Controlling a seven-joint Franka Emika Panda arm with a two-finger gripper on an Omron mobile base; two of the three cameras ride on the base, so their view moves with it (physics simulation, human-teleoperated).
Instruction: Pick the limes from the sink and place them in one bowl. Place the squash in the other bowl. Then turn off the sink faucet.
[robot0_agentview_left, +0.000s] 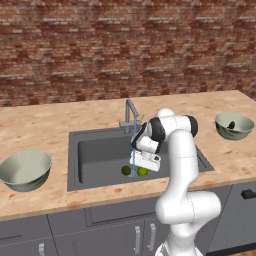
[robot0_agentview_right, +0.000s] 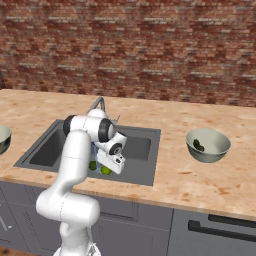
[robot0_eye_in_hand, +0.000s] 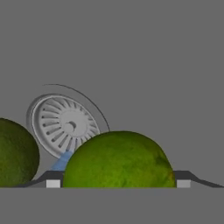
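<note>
The gripper (robot0_agentview_left: 144, 164) is down in the sink (robot0_agentview_left: 95, 157), low centre of the left base view, its fingers (robot0_eye_in_hand: 53, 179) spread wide on either side of one lime (robot0_eye_in_hand: 119, 159). A second lime (robot0_eye_in_hand: 15, 153) lies just beside it at the hand view's left edge, near the round drain (robot0_eye_in_hand: 64, 123). Both limes are round, with no long axis. Water runs from the faucet (robot0_agentview_left: 129, 114). The squash (robot0_agentview_right: 198, 145) lies in the right-hand bowl (robot0_agentview_right: 216, 148); which way its long axis points cannot be told. Another bowl (robot0_agentview_left: 25, 170) sits far left.

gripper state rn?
Gripper: fingers apart, either side of a lime in the sink; open, whether they touch it cannot be told.
</note>
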